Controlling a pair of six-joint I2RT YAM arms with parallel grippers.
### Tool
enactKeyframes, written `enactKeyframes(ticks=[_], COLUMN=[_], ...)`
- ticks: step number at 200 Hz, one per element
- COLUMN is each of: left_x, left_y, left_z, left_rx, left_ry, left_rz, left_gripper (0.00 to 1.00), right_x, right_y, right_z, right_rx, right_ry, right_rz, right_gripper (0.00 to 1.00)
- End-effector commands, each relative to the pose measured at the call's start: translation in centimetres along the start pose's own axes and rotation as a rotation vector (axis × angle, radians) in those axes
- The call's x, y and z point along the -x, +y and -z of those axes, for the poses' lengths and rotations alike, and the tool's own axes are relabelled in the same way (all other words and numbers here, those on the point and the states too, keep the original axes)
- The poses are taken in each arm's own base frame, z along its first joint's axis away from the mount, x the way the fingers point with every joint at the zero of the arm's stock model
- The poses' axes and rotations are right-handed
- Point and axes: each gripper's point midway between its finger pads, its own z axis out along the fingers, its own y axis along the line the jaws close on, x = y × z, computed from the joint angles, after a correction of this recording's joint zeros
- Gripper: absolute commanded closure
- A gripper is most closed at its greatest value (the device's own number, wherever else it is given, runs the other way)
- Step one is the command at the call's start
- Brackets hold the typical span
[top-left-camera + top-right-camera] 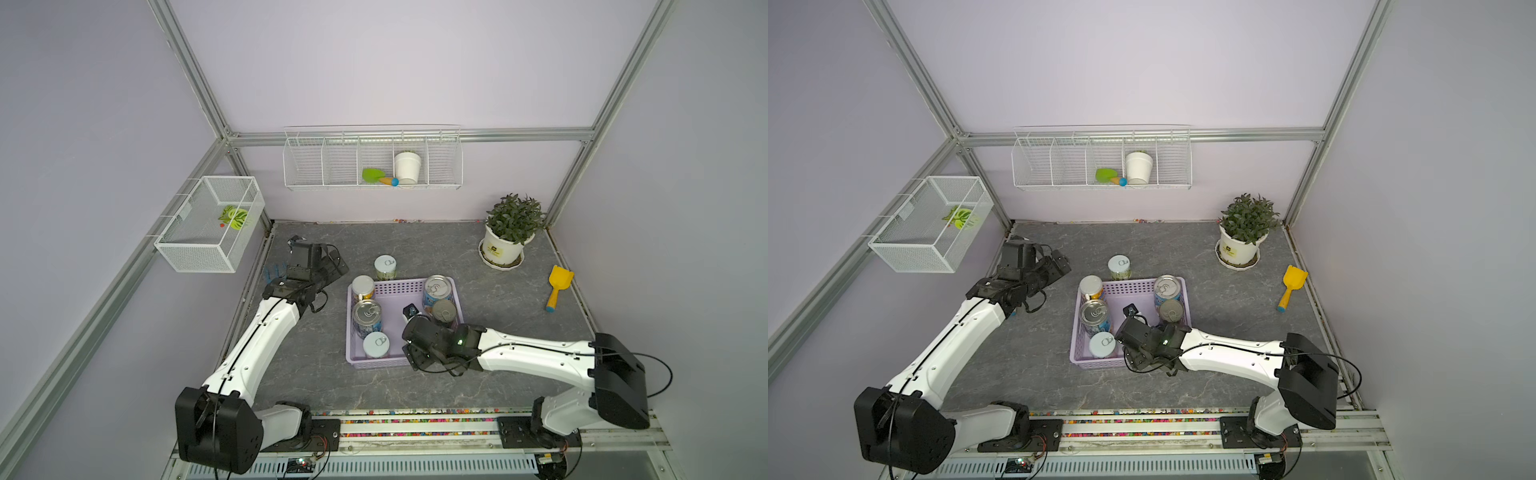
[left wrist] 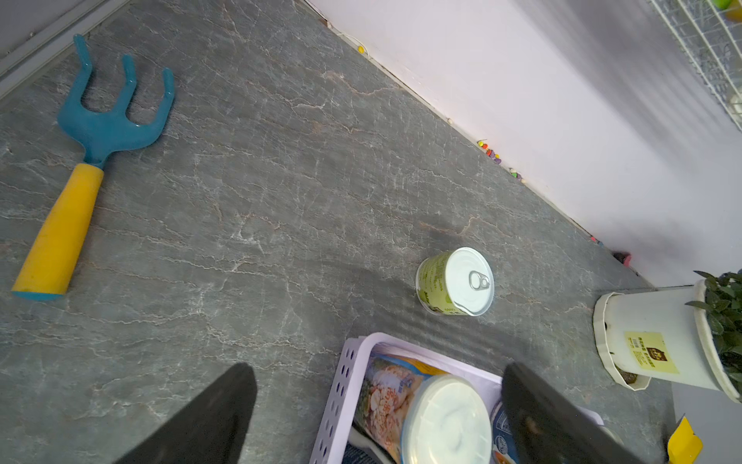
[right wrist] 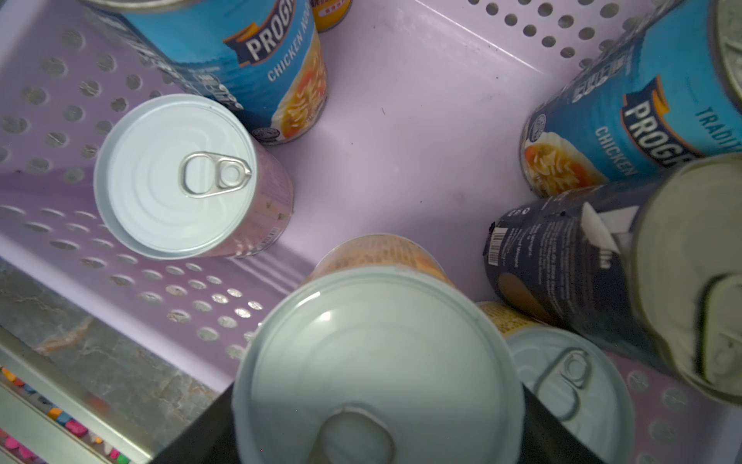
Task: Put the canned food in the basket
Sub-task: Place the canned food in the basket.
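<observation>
The left tool (image 2: 375, 371) is hovering spread and empty over the tabletop (image 1: 498, 299), the green-labelled can (image 1: 385, 267) is standing just beyond the lilac basket (image 1: 399, 286), and the right tool (image 3: 377, 401) is pinching an orange-labelled can (image 3: 377, 353) over the basket, apparently placing it, next needing a lowering into the free gap and release.

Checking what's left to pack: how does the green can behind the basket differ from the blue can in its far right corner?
The green can stands on the table, outside the basket; the blue can is already inside. The green can is shorter, the blue can taller. The green can has a white lid, the blue can a silver one. Both stand upright and have pull tabs.
</observation>
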Motion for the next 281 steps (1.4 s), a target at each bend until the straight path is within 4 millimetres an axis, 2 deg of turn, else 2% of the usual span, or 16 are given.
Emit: enactKeyframes(ticks=[1,81,121,179,203,232,281], left_x=[0.5,0.4,0.1,0.4,0.5,0.4,0.4], left_y=[0.2,0.5,0.5,0.4,0.4,0.2,-2.6], left_z=[0.8,0.3,-0.2,-0.2,-0.3,-0.7,-2.3], left_rx=[0.008,0.024,0.026,0.029,0.034,0.031,-0.059], left_ry=[-0.019,-0.016,0.001,-0.003,-0.003,0.008,0.079], left_rz=[-0.018,-0.025,-0.024,-0.024,-0.023,-0.019,-0.077], left_gripper=[0.00,0.00,0.00,0.00,0.00,0.00,0.00], right_x=[0.0,-1.7,-2.2,-3.1,-3.5,-3.6,-2.9], right_y=[-0.3,-0.2,-1.7,-2.1,-2.1,-2.3,-2.5], right_z=[0.1,-2.1,-3.0,-3.9,-4.3,-4.5,-3.9], right_rx=[-0.020,-0.054,-0.173,-0.195,-0.191,-0.184,-0.170], right_ry=[-0.017,0.050,0.093,0.152,0.171,0.174,0.138], right_rz=[-0.026,-0.017,-0.025,-0.031,-0.035,-0.043,-0.062], right_gripper=[0.57,0.56,0.53,0.38,0.23,0.14,0.04])
